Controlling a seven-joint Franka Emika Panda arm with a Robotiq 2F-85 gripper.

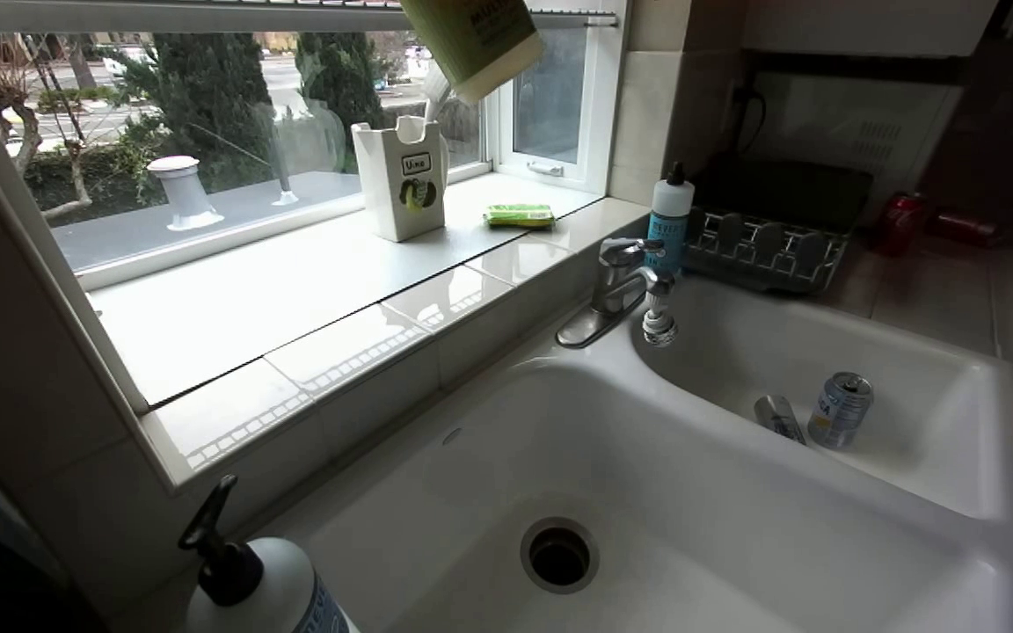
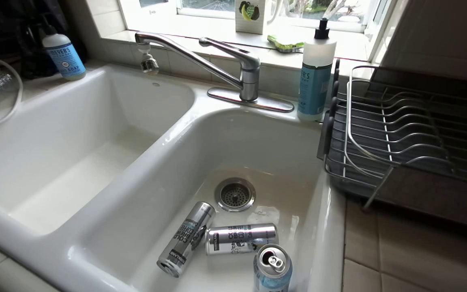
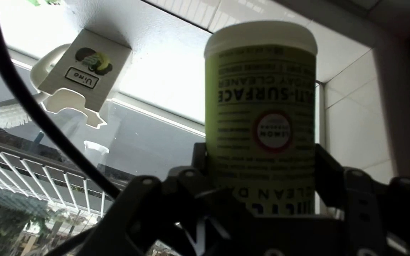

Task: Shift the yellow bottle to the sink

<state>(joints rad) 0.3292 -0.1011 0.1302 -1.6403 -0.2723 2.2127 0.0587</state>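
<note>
The yellow bottle [image 3: 262, 96] is yellow-green with a white base. My gripper [image 3: 259, 156] is shut on it, one finger on each side. In an exterior view only the lower part of the bottle [image 1: 476, 40] shows, tilted in the air at the top edge, in front of the window; the gripper is out of view there. The bottle's top is hidden. The white sink [image 1: 700, 431] has two basins, also seen in an exterior view [image 2: 136, 170]. A dark drain [image 1: 560, 556] lies in the nearer basin, and a chrome tap [image 1: 608, 294] stands at the back.
A white jug [image 1: 401, 185] with a brush and a green packet [image 1: 518, 216] stand on the sill. Several cans [image 2: 241, 238] lie or stand in a basin. A pump bottle [image 1: 265, 580], a blue-labelled bottle [image 1: 669, 220] and a dish rack [image 2: 399, 134] border the sink.
</note>
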